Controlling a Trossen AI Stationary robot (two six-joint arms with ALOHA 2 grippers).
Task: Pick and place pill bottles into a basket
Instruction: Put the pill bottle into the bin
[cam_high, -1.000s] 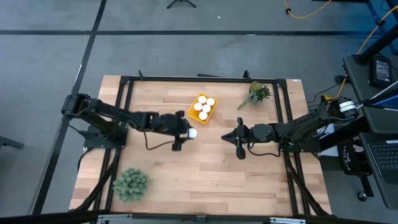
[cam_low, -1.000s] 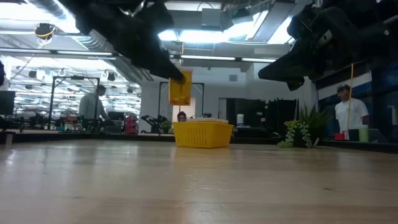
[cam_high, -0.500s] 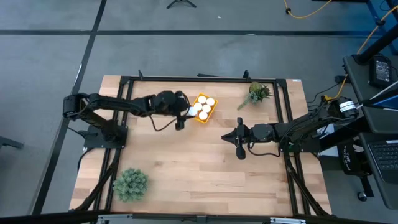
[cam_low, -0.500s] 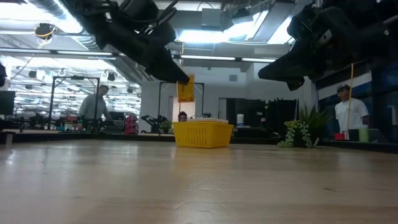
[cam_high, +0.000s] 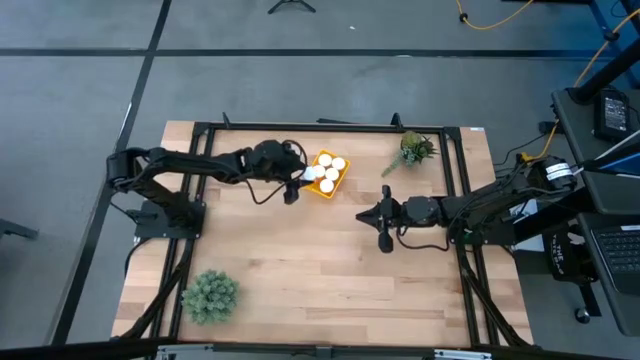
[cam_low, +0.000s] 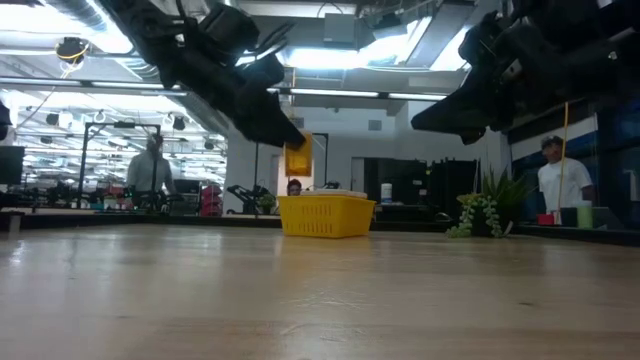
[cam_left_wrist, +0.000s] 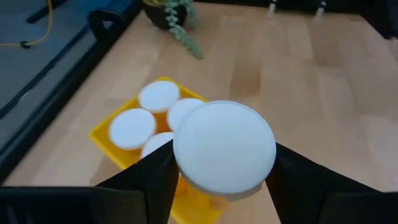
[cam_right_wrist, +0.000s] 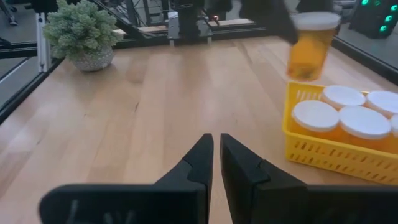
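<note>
- In your left wrist view, the white cap of the held pill bottle (cam_left_wrist: 224, 154) fills the middle, hiding its orange body and part of the basket (cam_left_wrist: 109, 138) below.
- Your left gripper (cam_high: 297, 184) is clenched on that bottle; the low view shows it (cam_low: 297, 157) hanging in the air above the basket's (cam_low: 325, 216) near-left edge, not touching it.
- From above, the cap merges with the other white discs, so you cannot separate it cleanly there.
- The wooden table (cam_high: 330, 265) carries a bushy plant (cam_high: 209, 295) at the near left and a trailing plant (cam_high: 412, 150) at the far right.
- Behind the table, the low view shows a person (cam_low: 563, 186) at the right and another (cam_low: 151, 170) at the left.
- The yellow basket (cam_high: 320, 190) holds capped bottles (cam_right_wrist: 342, 96); five caps show from above.
- Your right gripper (cam_high: 385, 218) waits mid-table, well right of the basket, fingers (cam_right_wrist: 200, 163) pressed together on nothing.
</note>
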